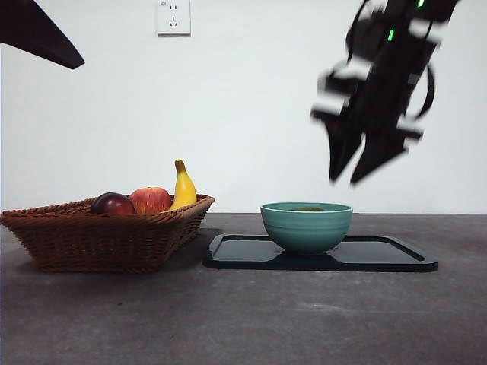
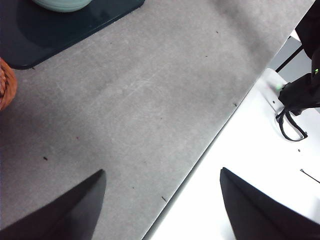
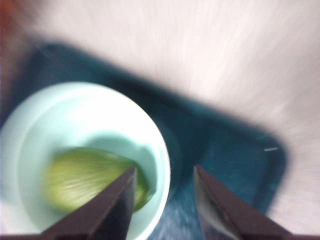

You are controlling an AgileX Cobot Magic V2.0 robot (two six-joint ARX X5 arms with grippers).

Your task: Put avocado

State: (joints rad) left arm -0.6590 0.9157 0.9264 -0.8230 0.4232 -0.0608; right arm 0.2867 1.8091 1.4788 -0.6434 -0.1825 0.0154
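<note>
The avocado (image 3: 82, 177) lies inside the teal bowl (image 1: 306, 226); in the front view only its dark-green top (image 1: 307, 208) shows above the rim. The bowl (image 3: 30, 130) stands on a dark tray (image 1: 380, 255). My right gripper (image 1: 358, 171) hangs open and empty in the air above and to the right of the bowl; the right wrist view is motion-blurred and shows its jaws (image 3: 162, 200) apart over the bowl's edge. My left gripper (image 2: 162, 200) is open and empty above bare table near its edge, and shows as a black tip (image 1: 42, 34) at the top left of the front view.
A wicker basket (image 1: 106, 232) on the left holds a dark red-purple fruit (image 1: 112, 203), a red apple (image 1: 151, 199) and a banana (image 1: 183, 188). The tray (image 3: 225, 145) extends right of the bowl. A wall socket (image 1: 173, 17) is on the white wall.
</note>
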